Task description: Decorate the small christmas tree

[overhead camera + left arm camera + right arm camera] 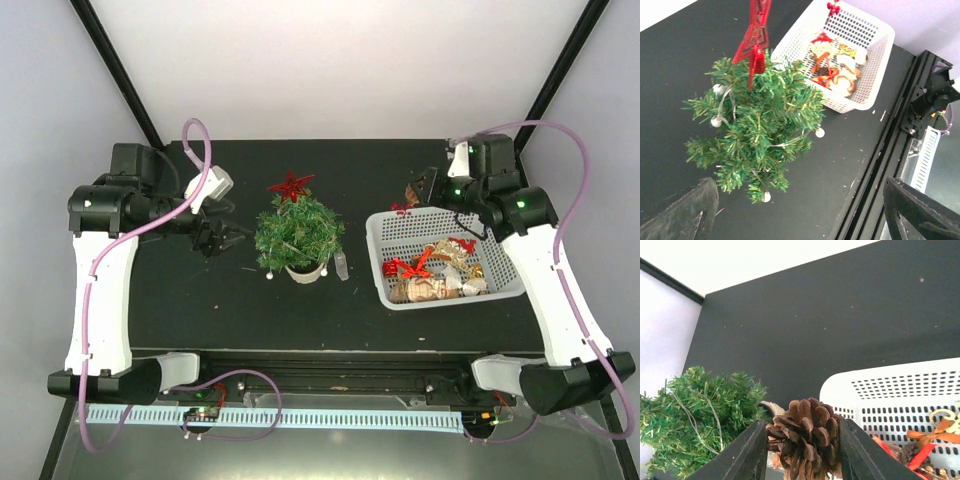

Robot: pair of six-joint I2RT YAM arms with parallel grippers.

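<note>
Left gripper (pixel 226 238) jaws spread, empty, just left of small christmas tree (pixel 298 235), upright on counter (pixel 200 300); basket (pixel 388 268) to its right; right gripper (pixel 422 190) jaws pinching pine cone (pixel 807 432) by basket's far-left corner; likely risk: pressing cone in topples unbraced tree, or cone slips out.

The small christmas tree (pixel 298 232) stands upright on its whitish round base (pixel 305 272), a little left of the middle of the black counter (pixel 300 320). It is a bushy green fir topped with a red star (pixel 291 186), and a thin cord of small white beads (pixel 716 121) winds through its branches.
</note>
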